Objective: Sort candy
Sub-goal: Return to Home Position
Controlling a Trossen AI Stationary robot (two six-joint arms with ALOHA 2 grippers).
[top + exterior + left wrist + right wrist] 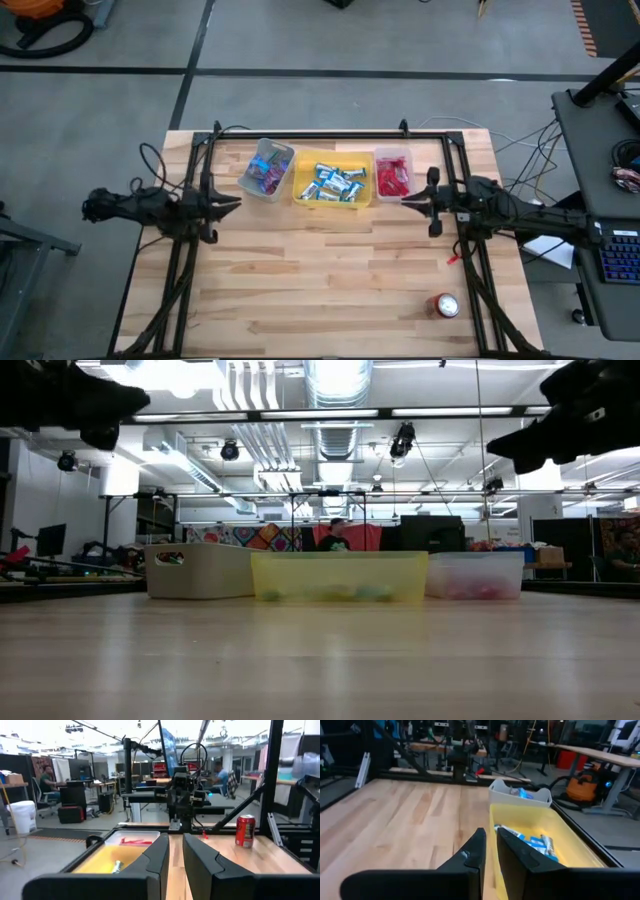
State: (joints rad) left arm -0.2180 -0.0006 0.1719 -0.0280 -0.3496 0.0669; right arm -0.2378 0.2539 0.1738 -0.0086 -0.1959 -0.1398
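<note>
Three bins stand in a row at the table's far middle. A grey bin (267, 168) holds blue-purple candy. A yellow bin (300, 188) holds blue-and-white candy (333, 184). A clear bin (393, 157) holds red-pink candy (392, 180). My left gripper (235, 204) (176, 851) hovers shut and empty, left of the bins and slightly nearer than them. My right gripper (408, 203) (491, 847) hovers shut and empty at their right, by the clear bin's near corner. Both point at each other above the table.
A round red and silver can (446, 305) (245, 831) stands upright near the table's right near corner. A small red piece (452, 260) lies by the right arm's frame. Black frame rails (190, 250) run along both sides. Bare wood (320, 270) spreads across the middle and near part.
</note>
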